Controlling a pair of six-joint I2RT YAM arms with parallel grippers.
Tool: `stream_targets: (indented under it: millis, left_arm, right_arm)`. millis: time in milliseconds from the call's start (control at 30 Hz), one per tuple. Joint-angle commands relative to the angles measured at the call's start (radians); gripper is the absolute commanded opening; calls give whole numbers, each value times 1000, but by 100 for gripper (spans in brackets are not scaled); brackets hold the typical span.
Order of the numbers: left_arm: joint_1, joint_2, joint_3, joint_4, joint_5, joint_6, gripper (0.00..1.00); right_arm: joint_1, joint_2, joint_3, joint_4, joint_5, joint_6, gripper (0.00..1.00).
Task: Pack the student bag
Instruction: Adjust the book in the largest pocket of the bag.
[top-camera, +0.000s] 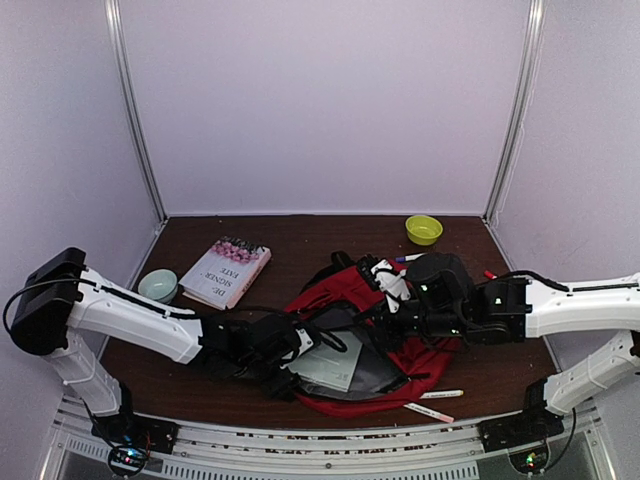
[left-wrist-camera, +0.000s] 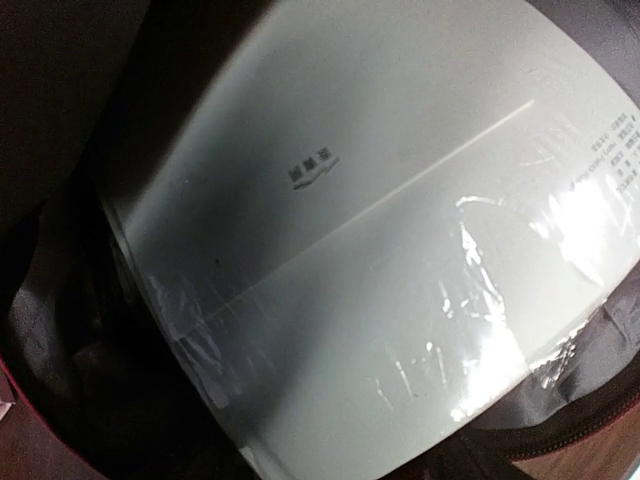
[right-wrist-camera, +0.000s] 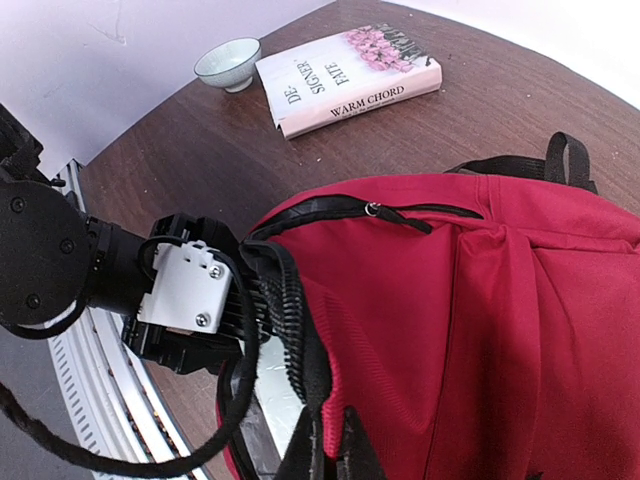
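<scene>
The student bag (top-camera: 430, 356), a red backpack, lies in the middle of the table with its mouth toward the left arm. My right gripper (right-wrist-camera: 350, 455) is shut on the bag's zipper edge (right-wrist-camera: 290, 320) and holds the flap up. A pale grey-green book (left-wrist-camera: 400, 250) in clear wrap lies partly inside the opening (top-camera: 330, 366) on the dark lining. My left gripper (top-camera: 298, 348) is at the bag's mouth against that book. Its fingers are hidden by the flap, and the book fills the left wrist view.
A pink-covered book (top-camera: 226, 271) and a small pale bowl (top-camera: 158, 285) sit at the left. A yellow-green bowl (top-camera: 423, 229) stands at the back right. Two pens (top-camera: 430, 411) lie by the front edge, and markers (top-camera: 410, 257) lie behind the bag.
</scene>
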Motion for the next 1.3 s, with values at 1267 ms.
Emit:
stream_targets:
  millis: [1267]
  left_arm:
    - [37, -283, 12, -47, -96, -177, 67]
  right_arm:
    - [5, 22, -4, 27, -29, 20, 0]
